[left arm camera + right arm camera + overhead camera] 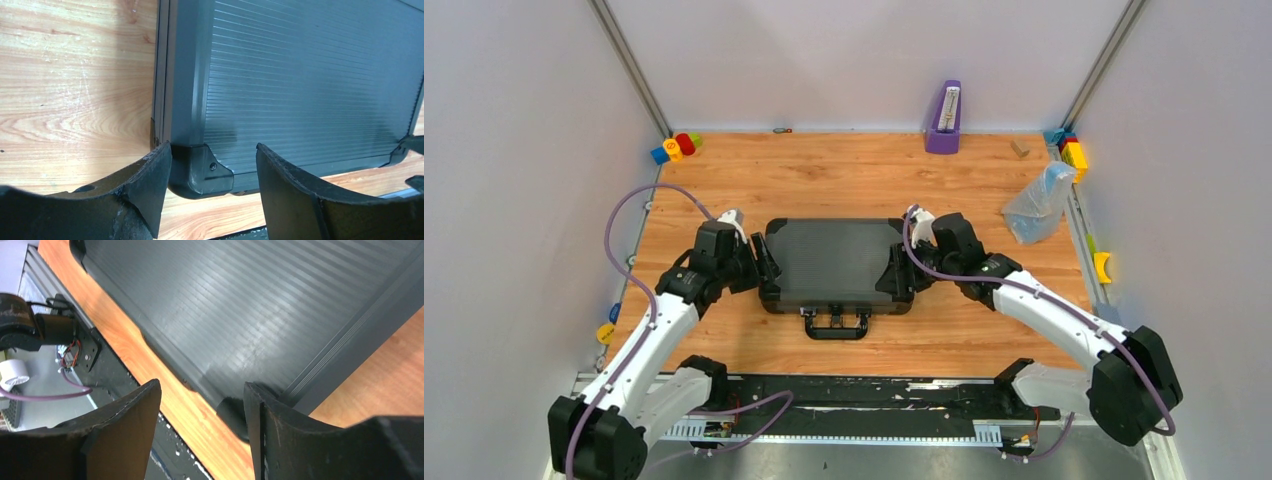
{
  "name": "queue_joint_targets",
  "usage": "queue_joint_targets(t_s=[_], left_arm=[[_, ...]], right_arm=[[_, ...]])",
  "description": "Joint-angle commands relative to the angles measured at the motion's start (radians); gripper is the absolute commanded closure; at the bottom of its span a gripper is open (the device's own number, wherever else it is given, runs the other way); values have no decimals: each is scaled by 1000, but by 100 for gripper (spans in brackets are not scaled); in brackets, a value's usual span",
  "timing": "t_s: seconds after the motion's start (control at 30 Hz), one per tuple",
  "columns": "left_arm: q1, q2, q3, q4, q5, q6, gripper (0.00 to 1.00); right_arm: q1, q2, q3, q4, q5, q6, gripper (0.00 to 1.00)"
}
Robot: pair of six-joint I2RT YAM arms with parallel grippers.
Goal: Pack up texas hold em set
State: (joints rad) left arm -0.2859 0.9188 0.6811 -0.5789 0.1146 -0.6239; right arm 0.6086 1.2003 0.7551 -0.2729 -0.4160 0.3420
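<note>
The black briefcase (834, 262) lies closed and flat in the middle of the table, its handle (835, 325) facing the near edge. My left gripper (764, 265) is open at the case's left end. In the left wrist view its jaws (214, 150) straddle the near-left corner of the case (300, 75). My right gripper (899, 270) is open at the case's right end. In the right wrist view (202, 385) one finger sits by the near corner of the case (225, 305). No poker chips or card decks are in view.
A purple metronome (943, 118) stands at the back wall. A clear plastic bag (1038, 203) lies at the right. Coloured toys (675, 147) sit at the back left and coloured blocks (1072, 150) at the back right. A black rail (864, 395) runs along the near edge.
</note>
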Motion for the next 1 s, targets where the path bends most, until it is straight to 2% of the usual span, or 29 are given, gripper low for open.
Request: queue_joint_targets(t_s=[0.0,0.1,0.17,0.33,0.53,0.63,0.77,0.97], left_arm=[[-8,-58,58,-14,2,-13,31],[-29,-70,119,-55,45,8,32],[-82,-74,135,-38,74,7,34],[-333,-44,152,-7,-48,-37,35],[-504,20,145,-10,-110,-75,39],[-547,19,156,-71,-112,-102,42],[-619,14,252,-201,-109,-174,42],[-737,12,338,-340,-165,-225,43]], right_arm=[[30,-65,-18,-43,8,-6,38],[43,-80,-24,-36,21,-2,39],[52,-93,-38,-20,29,2,39],[64,-93,-56,-2,40,18,38],[85,-75,-67,-12,52,39,39],[107,-96,-72,-17,55,48,39],[151,-127,-56,-36,43,44,38],[228,-193,-73,-45,46,73,44]])
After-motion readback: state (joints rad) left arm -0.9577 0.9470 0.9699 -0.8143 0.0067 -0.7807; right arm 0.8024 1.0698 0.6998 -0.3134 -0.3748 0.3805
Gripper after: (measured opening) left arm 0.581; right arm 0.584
